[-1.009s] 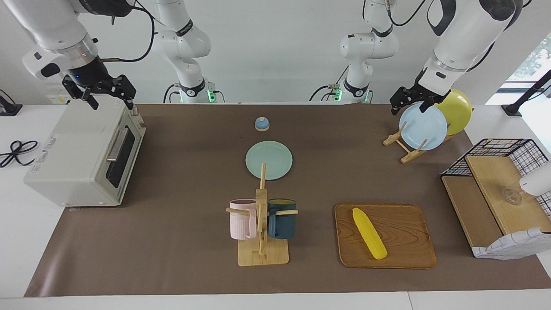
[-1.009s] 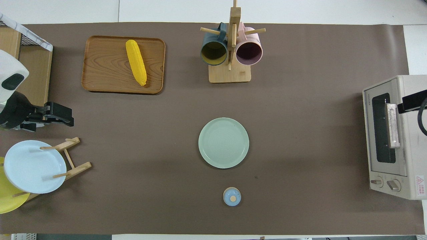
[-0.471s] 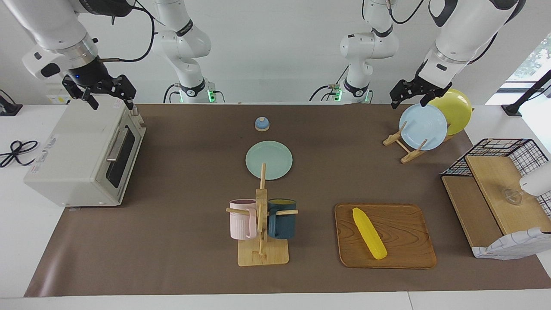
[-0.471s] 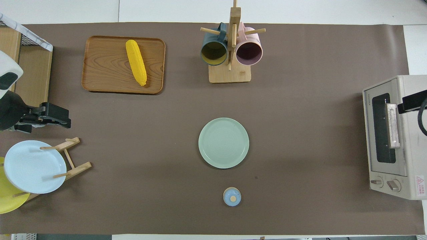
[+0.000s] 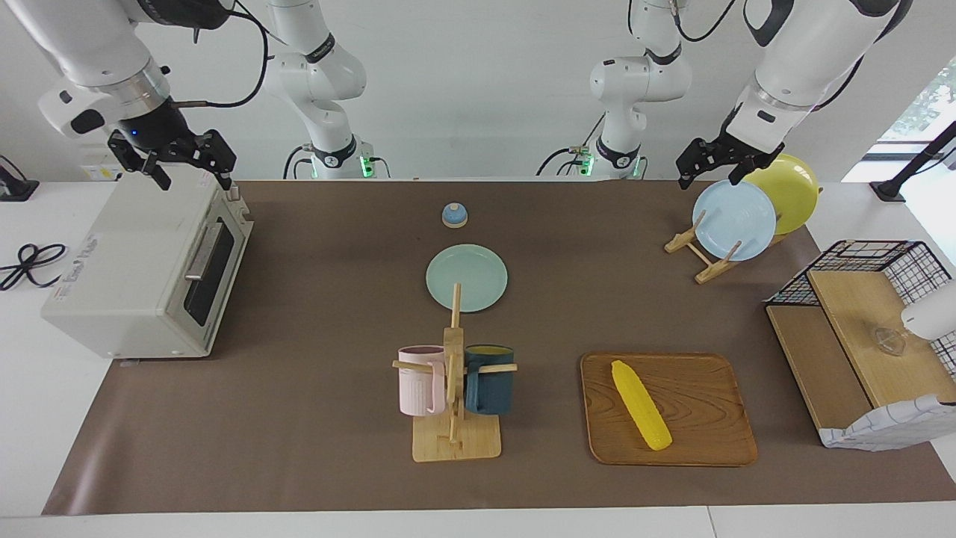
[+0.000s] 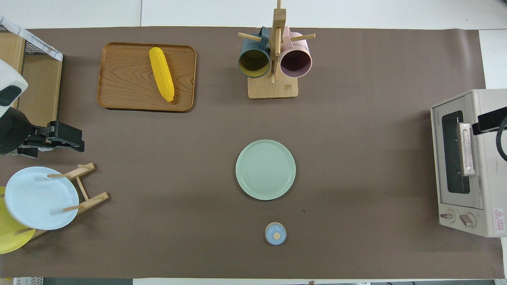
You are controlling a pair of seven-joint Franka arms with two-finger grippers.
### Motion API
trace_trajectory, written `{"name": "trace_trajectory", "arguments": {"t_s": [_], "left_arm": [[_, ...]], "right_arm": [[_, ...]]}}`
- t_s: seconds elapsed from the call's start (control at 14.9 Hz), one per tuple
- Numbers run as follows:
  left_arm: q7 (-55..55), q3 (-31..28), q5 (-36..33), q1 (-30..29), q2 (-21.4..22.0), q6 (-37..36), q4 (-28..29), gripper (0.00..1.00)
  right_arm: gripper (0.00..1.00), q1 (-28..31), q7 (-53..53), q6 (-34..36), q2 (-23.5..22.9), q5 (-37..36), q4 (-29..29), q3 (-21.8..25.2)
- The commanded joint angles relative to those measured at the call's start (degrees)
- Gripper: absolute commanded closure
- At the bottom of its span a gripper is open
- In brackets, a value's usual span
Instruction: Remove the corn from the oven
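Corn (image 5: 641,405) lies on the wooden tray (image 5: 709,441), oven (image 5: 142,269) door shut. Right hand (image 5: 190,175) over the oven, left hand (image 5: 709,177) above the blue plate (image 5: 736,224), both open and empty; overhead, the right hand is mostly cut off.

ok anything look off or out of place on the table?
Nothing spilled or broken. One oddity: the corn lies on the wooden tray at the left arm's end of the table, not in the oven, whose door is shut. Both tools are open and empty: right tool above the oven, left tool above the plate rack.

Bright yellow corn (image 5: 641,406) on wood-grain brown tray (image 5: 709,388); off-white oven (image 5: 142,269), dark glass door; brown table mat (image 5: 314,418)
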State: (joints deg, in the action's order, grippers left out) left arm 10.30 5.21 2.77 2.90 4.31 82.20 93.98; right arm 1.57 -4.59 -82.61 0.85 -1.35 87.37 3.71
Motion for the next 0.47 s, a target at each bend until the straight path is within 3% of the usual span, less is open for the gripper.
{"name": "trace_trajectory", "arguments": {"t_s": [0.0, 0.4], "left_arm": [[1.0, -0.2, 0.0, 0.8, -0.5, -2.5, -2.1, 0.0], [1.0, -0.2, 0.0, 0.8, -0.4, -3.5, -2.7, 0.0]], "right_arm": [[0.0, 0.6, 0.8, -0.7, 0.9, 0.7, 1.3, -0.5], [0.0, 0.6, 0.8, -0.7, 0.9, 0.7, 1.3, -0.5]]}}
